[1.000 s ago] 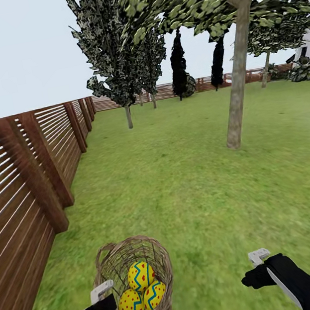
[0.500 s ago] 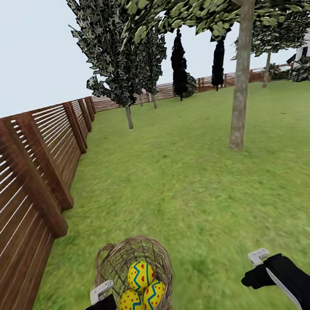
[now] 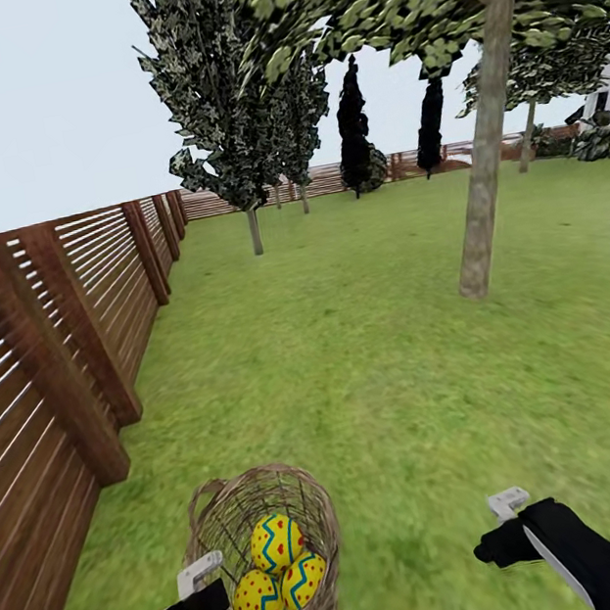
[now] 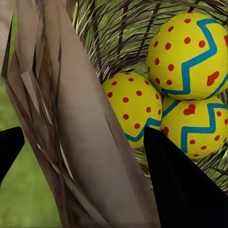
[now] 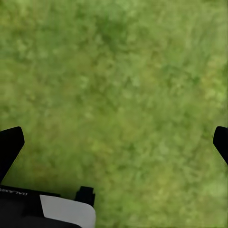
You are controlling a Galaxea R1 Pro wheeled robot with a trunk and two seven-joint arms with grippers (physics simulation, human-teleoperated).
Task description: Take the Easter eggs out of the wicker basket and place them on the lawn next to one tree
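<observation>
Holding the wicker basket [image 3: 268, 559] by its rim wall, the left gripper [image 4: 80, 161] has one finger on each side, the three Easter eggs [image 3: 275, 573] inside. The tree [image 3: 484, 186] lies far ahead-right; the right gripper [image 3: 505, 520] hangs wide open, empty.

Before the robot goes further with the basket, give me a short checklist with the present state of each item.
1. All three Easter eggs in the wicker basket: ok.
2. Left gripper straddling the basket wall, one finger inside by the eggs: ok; firmness of grip: cannot tell.
3. Right gripper open, empty, over the lawn: ok.
4. Thick-trunked tree ahead to the right, grass path unobstructed: ok.
5. Wooden fence close on the left: not ok, little room.
</observation>
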